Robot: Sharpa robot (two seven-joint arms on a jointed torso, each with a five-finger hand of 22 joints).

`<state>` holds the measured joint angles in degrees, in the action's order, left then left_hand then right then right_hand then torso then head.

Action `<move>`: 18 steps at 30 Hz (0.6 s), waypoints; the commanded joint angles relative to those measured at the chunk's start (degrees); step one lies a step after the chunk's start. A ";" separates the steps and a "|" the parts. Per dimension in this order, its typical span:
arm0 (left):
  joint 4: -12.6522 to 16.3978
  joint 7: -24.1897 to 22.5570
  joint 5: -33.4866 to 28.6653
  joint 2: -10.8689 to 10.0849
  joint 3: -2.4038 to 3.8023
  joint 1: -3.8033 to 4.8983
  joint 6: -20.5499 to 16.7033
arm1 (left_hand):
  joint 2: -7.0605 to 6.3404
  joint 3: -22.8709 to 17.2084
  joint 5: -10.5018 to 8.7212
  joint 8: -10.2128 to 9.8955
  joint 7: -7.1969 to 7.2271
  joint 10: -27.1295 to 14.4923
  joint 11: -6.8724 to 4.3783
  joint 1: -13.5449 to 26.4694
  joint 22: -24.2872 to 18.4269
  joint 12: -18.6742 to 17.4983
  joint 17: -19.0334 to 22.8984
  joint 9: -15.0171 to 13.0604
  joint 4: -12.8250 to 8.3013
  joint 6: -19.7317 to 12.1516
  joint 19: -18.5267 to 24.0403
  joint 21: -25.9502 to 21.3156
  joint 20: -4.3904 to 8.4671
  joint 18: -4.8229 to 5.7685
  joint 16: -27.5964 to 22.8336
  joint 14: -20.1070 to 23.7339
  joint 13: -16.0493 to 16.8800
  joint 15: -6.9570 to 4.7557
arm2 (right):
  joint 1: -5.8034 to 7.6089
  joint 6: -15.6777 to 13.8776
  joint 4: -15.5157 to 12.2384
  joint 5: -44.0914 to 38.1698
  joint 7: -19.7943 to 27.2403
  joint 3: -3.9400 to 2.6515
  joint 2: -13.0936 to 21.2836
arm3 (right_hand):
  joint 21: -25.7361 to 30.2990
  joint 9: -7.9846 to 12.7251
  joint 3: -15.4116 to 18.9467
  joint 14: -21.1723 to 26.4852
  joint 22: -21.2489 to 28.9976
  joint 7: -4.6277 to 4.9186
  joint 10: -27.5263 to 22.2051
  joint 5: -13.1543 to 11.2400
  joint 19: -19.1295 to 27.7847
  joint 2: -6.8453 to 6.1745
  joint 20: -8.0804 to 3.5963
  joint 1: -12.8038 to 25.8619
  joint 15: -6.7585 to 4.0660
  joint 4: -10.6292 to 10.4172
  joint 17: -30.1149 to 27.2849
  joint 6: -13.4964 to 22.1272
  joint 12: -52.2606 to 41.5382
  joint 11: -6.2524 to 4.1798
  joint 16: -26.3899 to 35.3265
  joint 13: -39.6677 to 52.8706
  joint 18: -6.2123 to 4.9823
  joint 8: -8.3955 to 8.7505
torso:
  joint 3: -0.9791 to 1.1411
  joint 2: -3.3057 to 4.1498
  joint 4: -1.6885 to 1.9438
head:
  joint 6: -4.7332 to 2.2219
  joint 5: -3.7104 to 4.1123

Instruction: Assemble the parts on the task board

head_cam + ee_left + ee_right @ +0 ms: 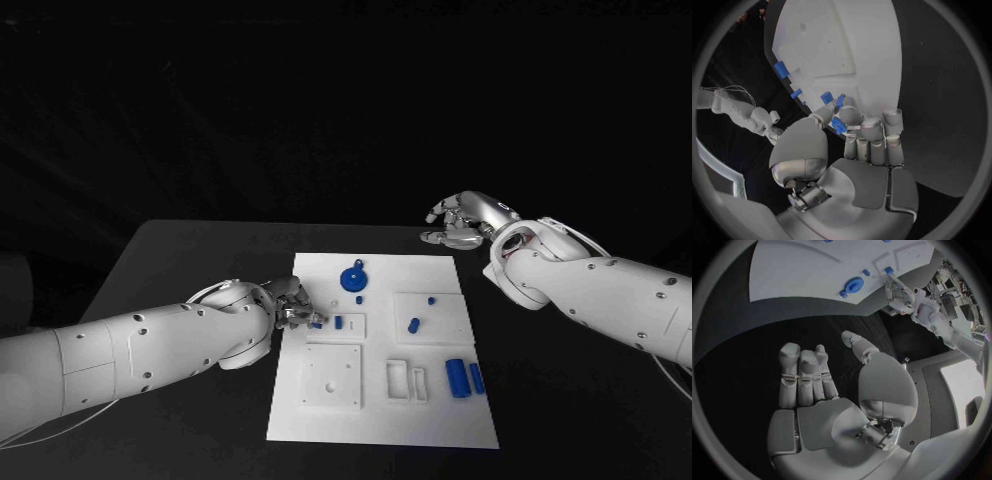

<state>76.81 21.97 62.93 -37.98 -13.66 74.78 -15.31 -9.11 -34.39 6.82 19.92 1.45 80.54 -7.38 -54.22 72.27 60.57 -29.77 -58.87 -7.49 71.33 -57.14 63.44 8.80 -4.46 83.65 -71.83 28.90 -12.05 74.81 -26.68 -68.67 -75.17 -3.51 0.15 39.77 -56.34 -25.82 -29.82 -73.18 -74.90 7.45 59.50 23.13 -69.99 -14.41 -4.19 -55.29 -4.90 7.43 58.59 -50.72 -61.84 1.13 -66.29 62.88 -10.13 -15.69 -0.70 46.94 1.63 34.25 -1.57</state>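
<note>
1. Head view: the white board (378,350) lies in the middle of the black counter (188,260). A blue gear (353,277) sits at the board's far end, and a small blue piece (414,324) rests in a recess right of centre. Two blue bars (464,377) lie loose side by side near the right edge, so by my reading the job is early to middling, with several slots unfilled. The left hand (289,303) is at the board's left edge, fingers curled over a small blue block (316,325) just beside another blue piece (340,322). The right hand (464,221) hangs off the board past its far right corner, fingers loosely curled, nothing in it

2. Left wrist view: the left hand (856,135) pinches the small blue block (838,125) between thumb and fingertips, right over the board (861,45); whether the block is already seated I cannot tell

3. Right wrist view: the right hand (826,390) has its fingers bent inward, touching nothing, over bare counter (736,370) well apart from the board (792,270) and the gear (852,286)
</note>
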 commanded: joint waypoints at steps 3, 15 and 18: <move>0.12 -0.17 1.10 0.33 -0.02 -0.04 0.67 | 0.65 -2.01 -0.28 -0.24 -0.15 -0.43 0.02 -1.24 0.07 0.12 0.10 0.08 -2.35 0.27 -0.28 -0.29 6.65 -0.29 0.17 0.10 -0.11 -0.34 | -0.02 0.64 -0.05 -0.32 0.52 -0.02 -0.05 | 0.31 0.07 0.33 -0.36 -0.75 0.47 -0.16 0.27 -0.08 0.14 -0.38 0.61 -0.01 -0.08 0.08 -0.06 -0.23 0.28 0.14 -0.10 -4.87 0.04 | 0.02 0.00 0.00 | 0.00 -0.05; 0.01 -0.05 1.10 0.53 -0.04 -0.04 1.09 | -1.42 -1.89 -0.26 -0.42 -0.11 -0.29 -0.01 0.50 0.00 0.18 0.13 -0.05 0.27 0.55 -0.60 -0.48 6.66 -0.21 0.24 -0.06 -0.25 -0.28 | -0.10 0.64 0.03 -0.32 0.53 -0.02 -0.13 | 0.32 0.08 0.36 -0.37 -0.76 0.46 -0.16 0.32 -0.09 0.12 -0.38 0.68 -0.02 -0.12 0.09 -0.07 -0.24 0.28 0.16 -0.12 -4.87 0.04 | 0.00 -0.03 0.00 | 0.13 -0.12; 0.03 0.03 1.10 0.54 -0.04 -0.04 1.20 | -2.09 -1.92 -0.29 -0.43 -0.09 -0.25 -0.02 0.86 0.00 0.25 0.12 -0.11 0.90 0.64 -0.66 -0.50 6.69 -0.22 0.26 -0.08 -0.25 -0.29 | -0.11 0.64 0.04 -0.32 0.54 -0.02 -0.12 | 0.33 0.08 0.37 -0.37 -0.76 0.46 -0.16 0.34 -0.09 0.12 -0.38 0.69 -0.02 -0.13 0.09 -0.07 -0.24 0.27 0.16 -0.13 -4.87 0.04 | -0.01 -0.01 0.00 | 0.16 -0.13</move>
<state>76.61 22.21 63.80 -37.70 -13.68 74.81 -15.23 -10.47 -35.75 6.37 19.70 1.24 80.64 -7.28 -53.65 72.26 60.57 -29.72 -58.87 -6.14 71.53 -57.35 63.22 9.01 -4.46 83.64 -71.81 28.73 -12.04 74.74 -26.66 -68.60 -75.17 -3.47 0.14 39.70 -56.34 -25.83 -29.82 -73.18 -74.95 7.35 59.50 23.13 -69.99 -14.18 -4.18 -55.06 -4.90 7.43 58.59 -50.81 -61.84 1.13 -66.29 62.83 -10.13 -15.69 -0.69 46.94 1.63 34.39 -1.68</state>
